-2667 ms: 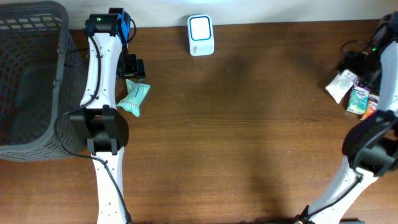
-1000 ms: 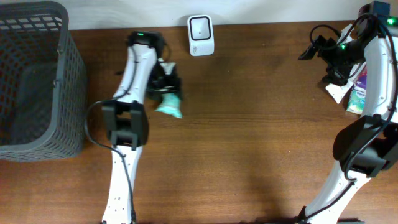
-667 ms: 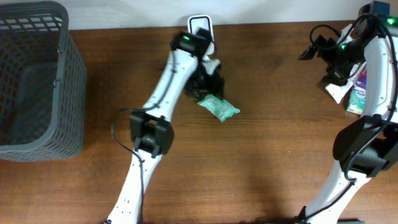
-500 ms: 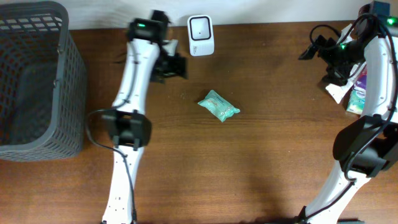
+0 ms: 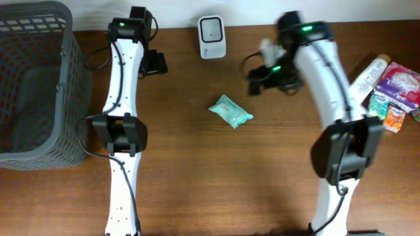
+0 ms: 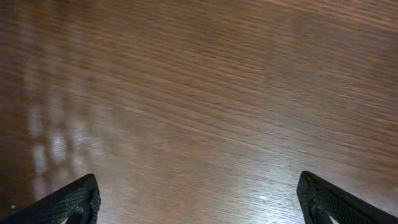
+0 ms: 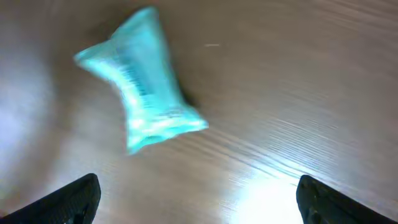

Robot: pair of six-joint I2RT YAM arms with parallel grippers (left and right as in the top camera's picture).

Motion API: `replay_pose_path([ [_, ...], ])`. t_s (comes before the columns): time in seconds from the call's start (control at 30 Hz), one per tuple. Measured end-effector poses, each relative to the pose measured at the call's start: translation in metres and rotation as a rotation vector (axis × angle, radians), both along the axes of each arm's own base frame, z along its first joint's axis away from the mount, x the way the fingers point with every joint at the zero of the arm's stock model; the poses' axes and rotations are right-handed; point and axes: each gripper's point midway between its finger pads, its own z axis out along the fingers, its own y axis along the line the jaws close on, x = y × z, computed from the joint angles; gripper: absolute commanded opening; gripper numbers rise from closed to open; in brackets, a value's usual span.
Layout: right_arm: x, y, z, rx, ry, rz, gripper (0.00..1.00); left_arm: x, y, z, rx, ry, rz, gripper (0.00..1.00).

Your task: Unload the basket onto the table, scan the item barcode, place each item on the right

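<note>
Now, R claw: jaws spread wide, nothing btwn, over wood table. Teal sealed packet lies flat just ahead, off-centre, clear of both fingers. L claw: jaws also apart, empty, bare wood below; white scanner near it, packet well apart.

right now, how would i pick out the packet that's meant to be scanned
On the brown table, find the white scanner at the back edge. Just in front of it, slightly right, a teal packet lies alone mid-table. The others sit in a pile at the far right edge; this one lies by itself.
</note>
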Motion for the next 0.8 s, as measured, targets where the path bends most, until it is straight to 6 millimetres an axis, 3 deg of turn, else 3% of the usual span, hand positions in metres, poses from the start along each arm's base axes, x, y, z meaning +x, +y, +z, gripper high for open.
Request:
replay_pose_path([
  [0.07,-0.006,0.037,-0.001,-0.059,-0.049,0.123,0.99,0.0,0.009,0.0,0.004,0.001,0.016,0.99],
  [0.17,-0.019,0.075,-0.005,-0.12,-0.09,0.239,0.99,0.001,0.011,0.0,0.007,-0.003,0.021,0.99],
  [0.23,-0.02,0.089,-0.02,-0.214,-0.133,0.27,0.99,0.001,0.01,0.0,0.006,-0.003,0.018,0.99],
  [0.3,-0.025,0.096,-0.052,-0.362,-0.157,0.288,0.99,0.001,0.01,0.0,0.006,-0.003,0.018,0.99],
  [0.33,-0.028,0.101,-0.065,-0.41,-0.177,0.297,0.93,0.001,0.01,0.0,0.007,-0.003,0.018,0.99],
  [0.43,-0.032,0.105,-0.089,-0.496,-0.237,0.301,0.93,0.001,0.01,0.0,0.006,-0.004,0.018,0.99],
  [0.6,-0.027,0.089,-0.112,-0.553,-0.271,0.27,0.9,0.001,0.01,0.0,0.006,-0.003,0.018,0.99],
  [0.67,-0.021,0.087,-0.116,-0.556,-0.302,0.256,0.8,0.001,0.01,0.0,0.007,-0.003,0.018,0.99],
  [0.73,-0.012,0.089,-0.117,-0.549,-0.347,0.243,0.58,0.001,0.01,0.0,0.006,-0.003,0.018,0.99],
  [0.8,-0.01,0.078,-0.121,-0.565,-0.345,0.232,0.54,0.001,0.01,0.0,0.007,-0.003,0.018,0.99],
])
